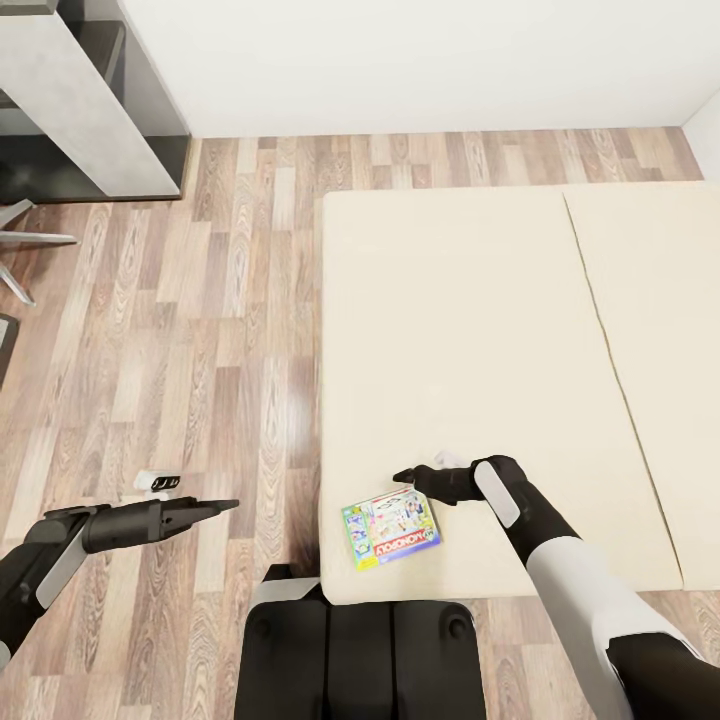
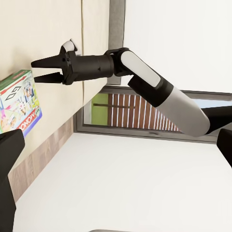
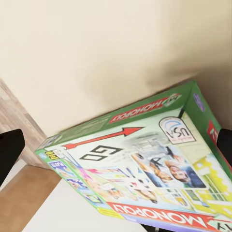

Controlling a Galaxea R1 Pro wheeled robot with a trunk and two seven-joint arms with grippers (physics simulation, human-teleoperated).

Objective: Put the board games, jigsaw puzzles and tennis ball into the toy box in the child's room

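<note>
My board game (image 1: pixel 391 529) lies flat near the bed's (image 1: pixel 480 330) near edge. My right gripper (image 1: pixel 404 477) hovers just beyond it, jaws wide open, holding nothing. My left gripper (image 1: pixel 228 505) hangs over the wooden floor (image 1: pixel 200 300); I cannot tell its jaw state.

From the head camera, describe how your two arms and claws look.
Both arms are built from rounded black segments with white or light grey shell panels. The right claw is matte black, with two slim fingers tapering to points and a small white piece at its base. The left claw is likewise black and narrow-tipped. No cables or markings are visible.
</note>
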